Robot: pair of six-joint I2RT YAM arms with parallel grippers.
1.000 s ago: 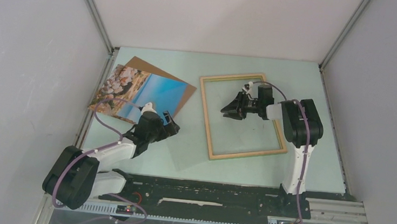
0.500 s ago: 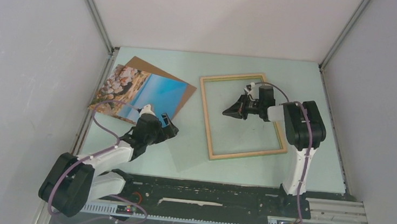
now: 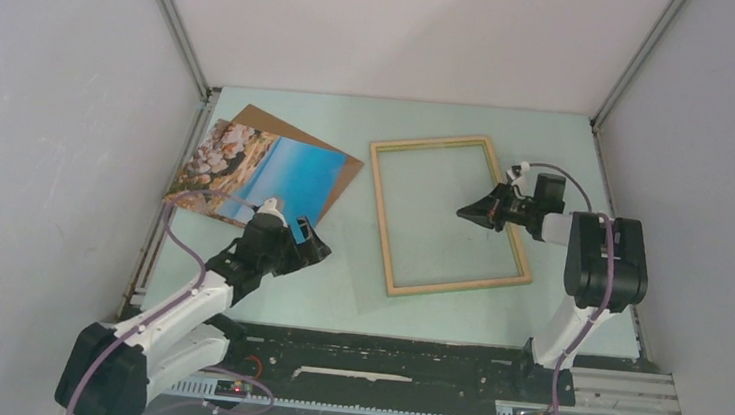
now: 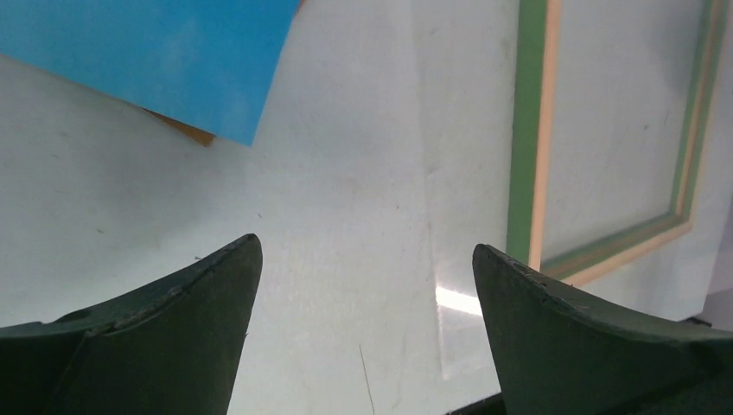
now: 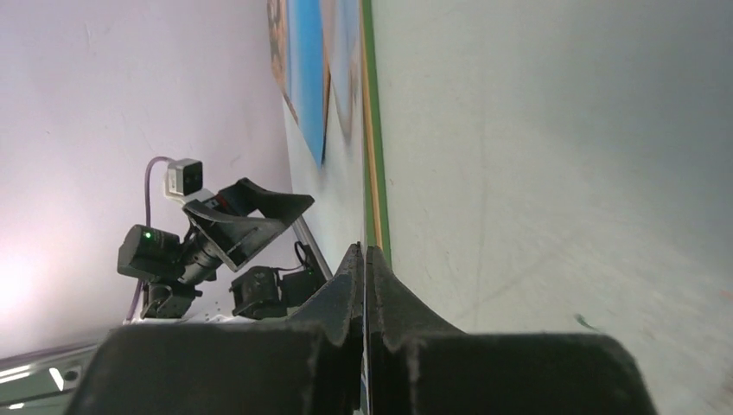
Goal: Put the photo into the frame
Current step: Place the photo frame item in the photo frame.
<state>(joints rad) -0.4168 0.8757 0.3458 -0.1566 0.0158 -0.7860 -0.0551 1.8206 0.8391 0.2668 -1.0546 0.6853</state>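
**Left jaws wide open beside the photo, right jaws closed over the frame**

The left arm [image 3: 195,298] stretches from its base at the near-left corner diagonally out over the table [image 3: 351,116]. Its wrist stops just near the photo's [image 3: 276,169] near right corner. The right arm [image 3: 605,258] rises from its base, folds at a raised elbow and sends its forearm leftward, roughly level, over the frame's [image 3: 381,219] right rail.

The photo lies picture-side up at the far left of the table, resting on a brown backing board [image 3: 349,169] that sticks out behind it and to its right. Its long axis runs left to right at a slight tilt, with the rocky end toward the left wall and the blue end toward the middle of the table. The frame lies flat, right of centre and well apart from the photo. Its long axis runs near to far, leaning a little to the left at the far end. Pale wood shows on top and a green strip lines the inner edge [image 4: 527,130].

The left jaws stand fully spread above bare table, holding and touching nothing; in the left wrist view the photo's blue corner [image 4: 173,52] lies ahead to the left. The right jaws are pressed together, their tips pointing left inside the frame's opening, close by the right rail. Whether anything thin is caught between them cannot be told.
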